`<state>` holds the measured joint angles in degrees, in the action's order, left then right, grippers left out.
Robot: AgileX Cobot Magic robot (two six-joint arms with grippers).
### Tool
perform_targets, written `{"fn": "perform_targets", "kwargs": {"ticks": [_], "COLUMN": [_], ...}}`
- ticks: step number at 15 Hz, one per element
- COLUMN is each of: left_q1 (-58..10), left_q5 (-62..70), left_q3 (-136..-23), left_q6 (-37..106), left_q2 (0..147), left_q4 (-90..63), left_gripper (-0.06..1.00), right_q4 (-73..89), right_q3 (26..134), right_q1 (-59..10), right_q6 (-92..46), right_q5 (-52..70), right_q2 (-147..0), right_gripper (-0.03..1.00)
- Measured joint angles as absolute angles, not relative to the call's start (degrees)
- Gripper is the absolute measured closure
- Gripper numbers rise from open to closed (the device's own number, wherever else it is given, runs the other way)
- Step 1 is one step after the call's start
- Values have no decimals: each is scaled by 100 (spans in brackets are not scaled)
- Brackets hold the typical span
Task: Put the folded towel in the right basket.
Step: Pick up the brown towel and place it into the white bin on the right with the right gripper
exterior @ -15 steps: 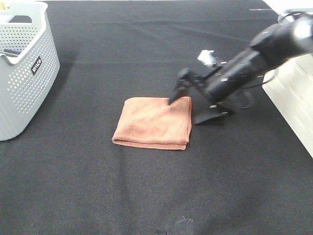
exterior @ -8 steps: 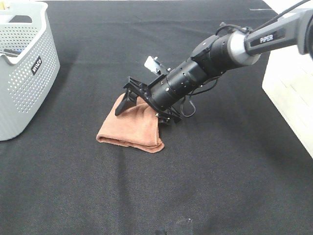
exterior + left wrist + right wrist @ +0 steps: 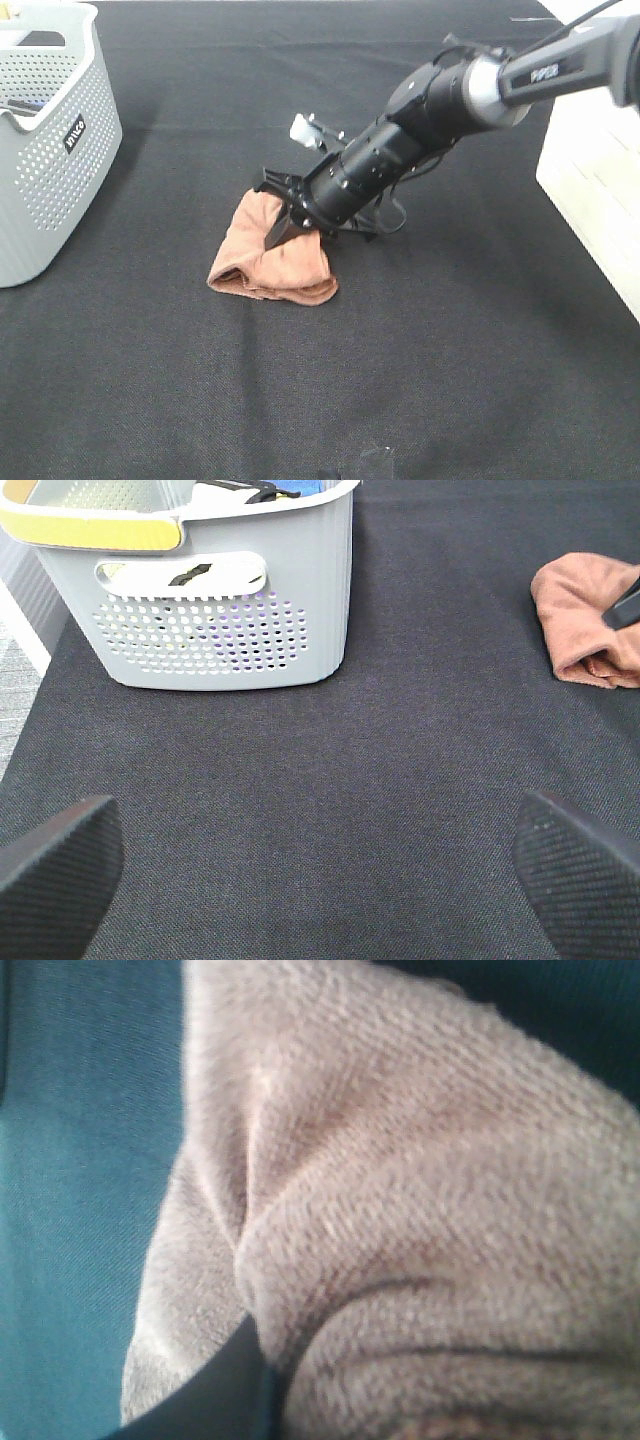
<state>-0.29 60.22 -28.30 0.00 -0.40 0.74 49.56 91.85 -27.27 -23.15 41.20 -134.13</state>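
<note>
the folded towel (image 3: 262, 264) is seen on the black table (image 3: 420, 380), near the middle, well apart from the grey perforated basket (image 3: 58, 165) at the left edge and from the white object (image 3: 597, 190) at the right edge. a second ago it was laid flat and square further to the right; half a second ago it had been shoved leftward under spread fingers. now it is bunched into a rumpled heap, its near edge rolled under.

the right gripper (image 3: 283, 225) is pressed into the towel's upper side, and its fingers, spread wide half a second ago, are now drawn together and clamped on a gathered fold. in the right wrist view the cloth (image 3: 420, 1210) fills nearly everything, a deep crease being pinched at its centre.

the left gripper (image 3: 320, 875) is held high over bare table, its fingertips (image 3: 60, 865) set far apart, nothing between them; the basket (image 3: 230, 630) and the towel (image 3: 585, 620) are seen beyond it.
</note>
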Motion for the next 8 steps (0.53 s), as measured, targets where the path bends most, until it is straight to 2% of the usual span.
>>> {"fn": "perform_targets", "kwargs": {"ticks": [5, 8], "left_q1": [-29, -29], "left_q5": [6022, 6022], "left_q3": [-2830, -2830], "left_q6": [0, 0], "left_q2": [-40, -40], "left_q4": [74, 74], "left_gripper": [-4, -4], "right_q4": [4853, 4440], "right_q3": [9185, 9179], "right_q1": [-2727, -2538], "right_q6": [-2343, -2343], "right_q5": [4332, 4756], "right_q2": [-12714, -11591], "right_gripper": [76, 76]}}
